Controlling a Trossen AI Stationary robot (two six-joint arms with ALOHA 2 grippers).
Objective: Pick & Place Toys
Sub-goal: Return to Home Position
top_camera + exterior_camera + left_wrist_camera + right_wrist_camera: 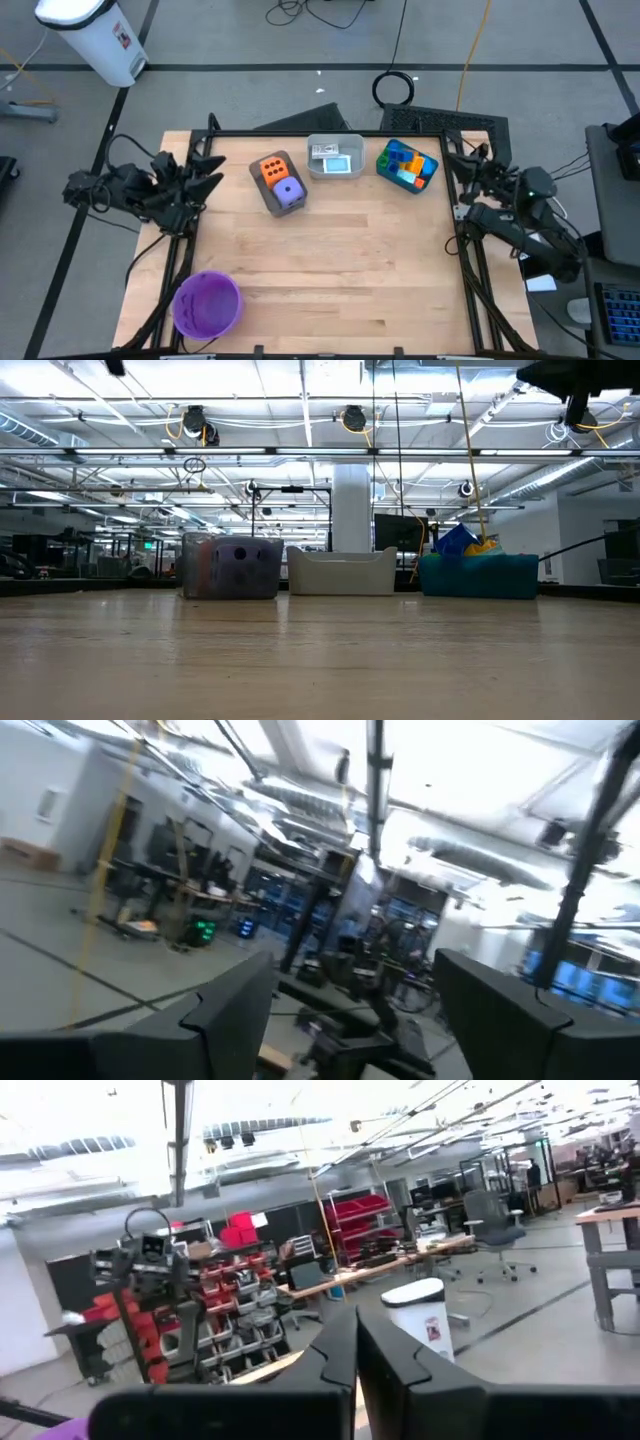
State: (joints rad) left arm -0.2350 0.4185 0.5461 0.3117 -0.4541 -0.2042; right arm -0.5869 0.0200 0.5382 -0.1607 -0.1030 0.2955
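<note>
Jaws of the left gripper [355, 965], at the left table edge, gape wide and empty; the right gripper [357, 1325], at the right edge, is pinched closed on nothing. Homing well likely means folding both arms outward, clear of the bins. Past the bowl [207, 303] at lower left, dice [280, 182] and bricks [408, 165] sit binned at upper centre.

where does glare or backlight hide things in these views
Low view: bright ceiling lights sit behind, so the purple die shows only dimly through the grey bin. High view: even light, the orange die plain. Left wrist view: ceiling glare above the left gripper; right wrist view: the same above the right gripper.
</note>
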